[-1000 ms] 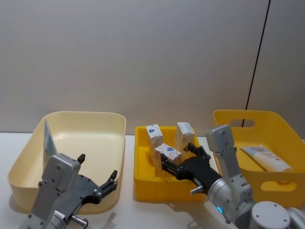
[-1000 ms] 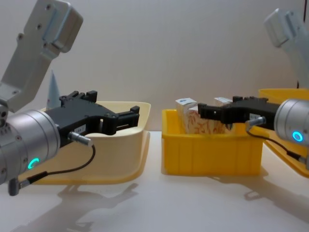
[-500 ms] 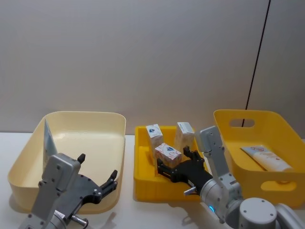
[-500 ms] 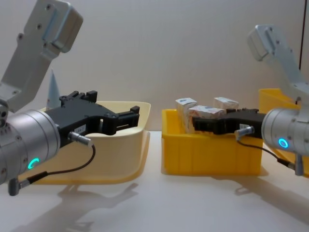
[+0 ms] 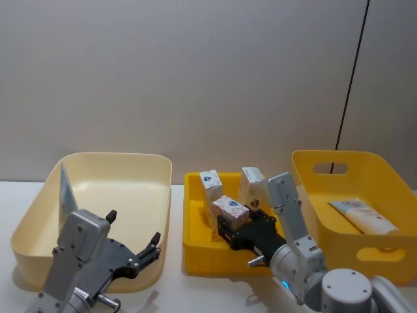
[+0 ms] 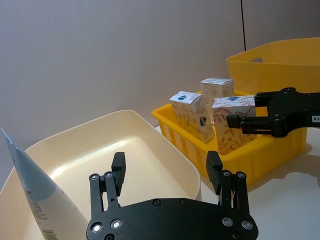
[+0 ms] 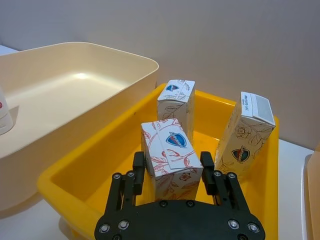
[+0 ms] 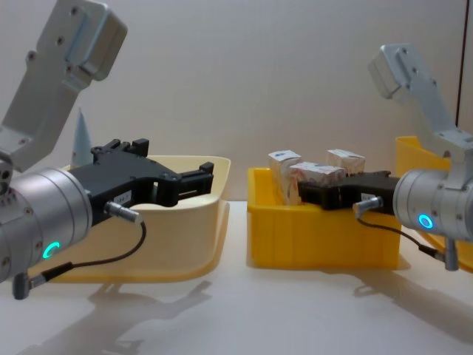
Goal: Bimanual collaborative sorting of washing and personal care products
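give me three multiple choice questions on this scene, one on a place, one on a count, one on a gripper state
1. Where does the tall light-blue squeeze tube stand?
A. in the cream plastic bin
B. in the small yellow plastic crate
C. on the table

2. How many small white cartons with orange pattern are in the small yellow plastic crate?
A. one
B. three
C. five

3. What is the right gripper doing?
A. hanging open over the cream bin
B. straddling the nearest carton, one finger on each side
C. holding a tube

Key: 1 A, the tube leans in the bin's left corner; 2 B, three cartons show in the right wrist view; 3 B, its fingers flank that carton.
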Robot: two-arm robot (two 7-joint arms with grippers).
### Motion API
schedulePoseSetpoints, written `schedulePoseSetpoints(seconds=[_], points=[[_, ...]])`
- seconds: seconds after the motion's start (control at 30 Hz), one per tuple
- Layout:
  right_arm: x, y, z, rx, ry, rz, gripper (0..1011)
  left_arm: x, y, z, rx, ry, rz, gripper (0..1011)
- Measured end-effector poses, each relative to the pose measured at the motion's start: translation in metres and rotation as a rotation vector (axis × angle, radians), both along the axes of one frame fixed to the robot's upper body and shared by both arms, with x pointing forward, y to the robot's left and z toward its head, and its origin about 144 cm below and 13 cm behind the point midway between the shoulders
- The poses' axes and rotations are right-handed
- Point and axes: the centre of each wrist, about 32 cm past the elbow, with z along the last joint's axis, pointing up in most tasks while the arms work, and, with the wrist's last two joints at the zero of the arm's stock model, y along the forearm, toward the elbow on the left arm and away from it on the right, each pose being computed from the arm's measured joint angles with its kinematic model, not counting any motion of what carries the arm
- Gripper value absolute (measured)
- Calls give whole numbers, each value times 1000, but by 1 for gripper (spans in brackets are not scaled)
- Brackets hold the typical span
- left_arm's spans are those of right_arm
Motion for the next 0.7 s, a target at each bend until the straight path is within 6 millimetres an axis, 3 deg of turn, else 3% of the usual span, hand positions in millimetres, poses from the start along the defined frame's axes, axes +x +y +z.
schedulePoseSetpoints(seconds=[0.3, 0.7], points=[[1, 1, 0, -3, 3, -1, 451, 0, 0, 0, 0, 0, 0, 1002], [0, -1, 1, 20, -21, -4, 448, 0, 0, 0, 0, 0, 0, 1002]])
